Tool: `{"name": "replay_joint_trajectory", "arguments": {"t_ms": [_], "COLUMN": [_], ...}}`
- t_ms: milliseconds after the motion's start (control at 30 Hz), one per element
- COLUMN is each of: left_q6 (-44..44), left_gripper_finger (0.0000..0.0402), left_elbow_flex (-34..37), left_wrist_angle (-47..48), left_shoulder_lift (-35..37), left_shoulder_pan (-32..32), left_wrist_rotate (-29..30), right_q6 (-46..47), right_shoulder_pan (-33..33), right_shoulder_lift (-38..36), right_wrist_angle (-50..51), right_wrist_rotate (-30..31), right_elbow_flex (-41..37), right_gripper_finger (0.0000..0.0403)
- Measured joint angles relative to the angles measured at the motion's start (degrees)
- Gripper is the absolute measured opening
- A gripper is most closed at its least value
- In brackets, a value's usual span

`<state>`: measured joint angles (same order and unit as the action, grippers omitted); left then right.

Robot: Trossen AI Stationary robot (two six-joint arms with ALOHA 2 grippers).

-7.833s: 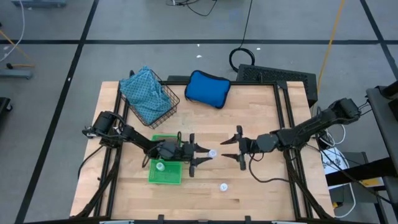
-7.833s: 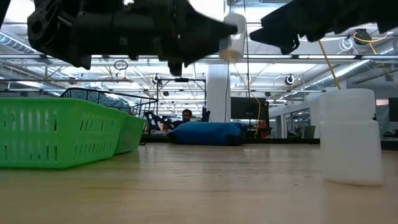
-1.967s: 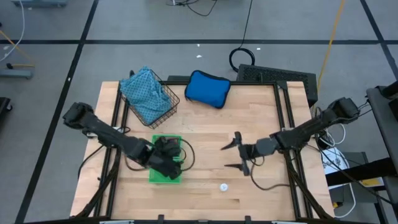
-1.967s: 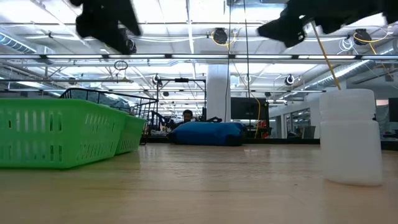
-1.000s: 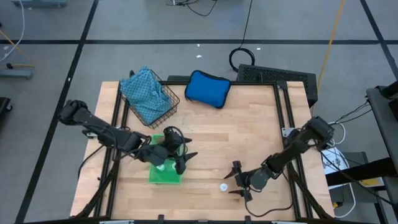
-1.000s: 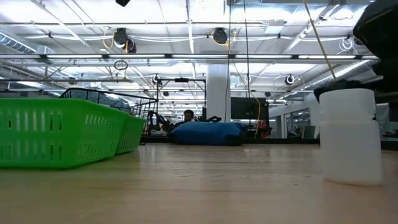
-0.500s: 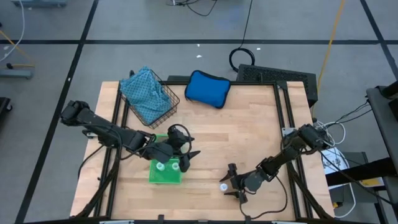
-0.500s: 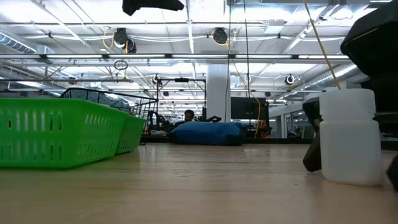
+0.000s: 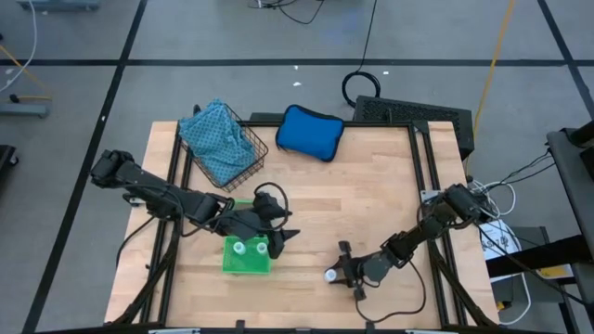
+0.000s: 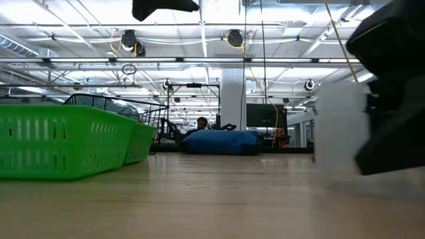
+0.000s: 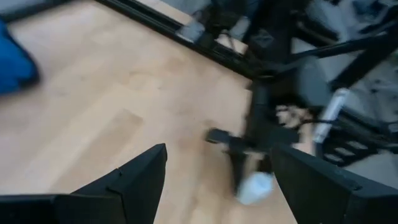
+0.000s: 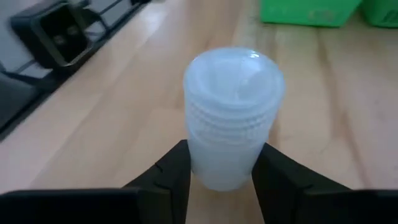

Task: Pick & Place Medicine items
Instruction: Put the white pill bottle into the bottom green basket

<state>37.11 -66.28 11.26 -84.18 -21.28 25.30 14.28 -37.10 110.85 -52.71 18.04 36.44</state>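
Note:
A small white bottle (image 12: 231, 118) stands upright near the table's near edge, between the fingers of my right gripper (image 12: 222, 146), which is shut on it; both show in the high view, bottle (image 9: 329, 275) and gripper (image 9: 340, 271). The low view shows the bottle (image 10: 339, 133) blurred. Two more white bottles (image 9: 239, 248) (image 9: 261, 248) stand in the green basket (image 9: 229, 264). My left gripper (image 9: 281, 237) hangs open just right of that basket, empty, fingers wide apart (image 11: 217, 149). No oblong pieces are in view. My right gripper pinches the white bottle by its lower body (image 12: 227, 171) between the two fingers (image 12: 177, 168), below the ribbed cap. The fingers come nearly level from the table's right. The bottle stays upright; whether its base is on the wood or just off it, I cannot tell.
A wire basket holding light-blue cloth (image 9: 221, 144) sits at the far left, a bright-blue pouch (image 9: 309, 130) at the far middle. Bare wood (image 9: 371, 204) lies between the arms. Black frame rails (image 9: 429, 176) run along the table's sides.
My right gripper has moved down and toward the table's near edge until its fingers stand on either side of the white bottle. The bottle has then shifted a little left, blurred in the low view. My left gripper has stayed near the green basket's right edge.

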Motion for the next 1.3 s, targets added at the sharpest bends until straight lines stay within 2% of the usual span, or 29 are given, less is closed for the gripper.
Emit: {"name": "replay_joint_trajectory", "arguments": {"t_ms": [167,467,600,767,933,1133,1300], "left_q6": [-0.7,-4.5,-5.8,-8.2,-8.9,-10.4,-10.0], "left_gripper_finger": [0.0296,0.0296,0.0296,0.0296,0.0296,0.0296,0.0296], "left_elbow_flex": [0.0,-0.8,-5.9,-16.8,-25.6,-28.0,-28.0], "left_wrist_angle": [-2.9,-0.6,7.3,22.6,31.8,32.2,32.1], "left_shoulder_lift": [0.0,-1.8,-8.0,-17.6,-26.0,-31.2,-31.9], "left_shoulder_pan": [0.4,-1.0,-1.7,-2.2,-2.1,-2.0,-1.7], "left_wrist_rotate": [-4.7,-5.4,-5.6,-5.9,-9.5,-9.4,-8.8], "right_q6": [0.0,-1.7,-4.8,-6.9,-7.9,-7.9,-7.9], "right_shoulder_pan": [3.4,9.9,11.8,13.2,13.6,13.5,13.5], "right_shoulder_lift": [0.0,-0.1,-0.1,-0.1,-0.1,-0.1,-0.1], "right_wrist_angle": [2.6,12.3,15.6,17.5,18.0,18.5,18.8], "right_wrist_rotate": [-0.3,-5.3,-6.3,-6.3,-6.3,-6.4,-6.3], "right_elbow_flex": [1.9,8.1,11.5,14.5,15.5,15.5,15.5], "right_gripper_finger": [0.0127,0.0127,0.0127,0.0127,0.0127,0.0127,0.0127]}}
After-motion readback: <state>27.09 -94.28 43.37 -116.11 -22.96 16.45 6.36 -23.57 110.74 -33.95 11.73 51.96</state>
